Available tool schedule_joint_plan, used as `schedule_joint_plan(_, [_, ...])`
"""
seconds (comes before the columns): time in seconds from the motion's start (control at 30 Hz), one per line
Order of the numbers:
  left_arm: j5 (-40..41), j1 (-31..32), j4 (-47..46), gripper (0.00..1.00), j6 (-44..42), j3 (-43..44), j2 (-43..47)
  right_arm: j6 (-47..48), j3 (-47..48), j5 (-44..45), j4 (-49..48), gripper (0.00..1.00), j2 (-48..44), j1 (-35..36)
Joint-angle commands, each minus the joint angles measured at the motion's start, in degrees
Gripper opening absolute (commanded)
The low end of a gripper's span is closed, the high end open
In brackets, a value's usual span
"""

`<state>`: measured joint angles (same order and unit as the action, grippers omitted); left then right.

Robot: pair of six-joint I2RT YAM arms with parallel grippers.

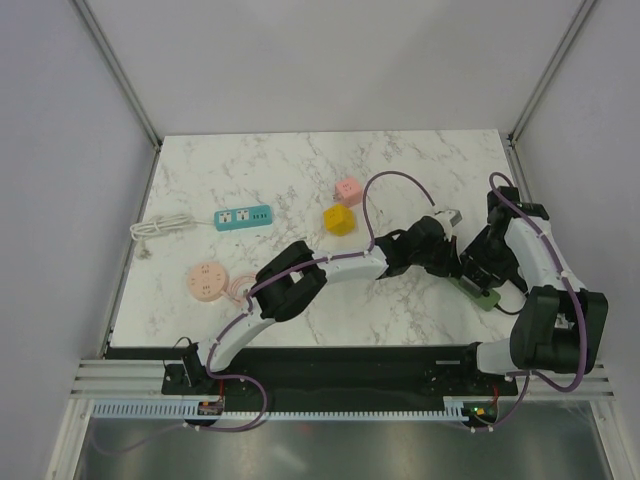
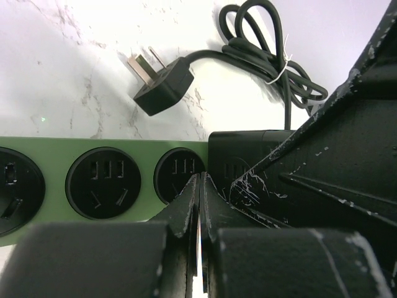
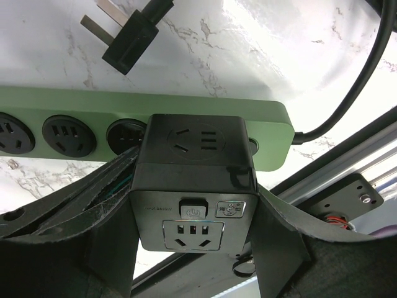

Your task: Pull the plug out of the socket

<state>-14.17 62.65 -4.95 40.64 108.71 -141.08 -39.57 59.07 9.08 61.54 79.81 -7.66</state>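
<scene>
From above, both arms meet over the green strip [image 1: 482, 296] at the table's [image 1: 300, 160] right near edge.

In the left wrist view, the left gripper [image 2: 200, 202] has its jaws together over the strip, with the black cube plug [image 2: 245, 162] just to their right.

In the right wrist view, the right gripper [image 3: 195, 239] clamps the plug from both sides. The plug sits in the strip's end socket.

Bright, even overhead light on the white marble tabletop [image 1: 300, 170], glaring at upper centre in both wrist views; black cube plug [image 3: 195, 186] sharp; left gripper [image 2: 200, 183] close to the lens, its black fingers [image 2: 180, 214] blurred.
</scene>
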Motion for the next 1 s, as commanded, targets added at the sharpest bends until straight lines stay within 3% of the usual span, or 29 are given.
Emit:
schedule_joint_plan(0.0, [2.48,2.21,14.44,0.02,-4.52,-1.66,-7.02,-0.51,7.2,-8.38,0.15,0.0,-1.33,1.16])
schedule_joint_plan(0.37, [2.57,2.3,17.43,0.02,-5.49,0.72,-8.16,-1.56,4.83,-12.15,4.56,0.0,-4.58,0.9])
schedule_joint_plan(0.63, [3.19,2.47,18.22,0.02,-5.93,1.59,-8.43,-2.26,11.51,-12.07,7.9,0.0,-2.12,0.72])
schedule_joint_plan(0.87, [1.43,1.78,18.4,0.02,-5.57,1.77,-8.25,-3.32,-0.68,-15.58,2.02,0.0,-3.78,0.72])
schedule_joint_plan(0.97, [-1.46,0.98,16.91,0.02,-5.14,0.9,-7.46,-1.48,0.51,-9.45,2.97,0.0,-4.92,0.63])
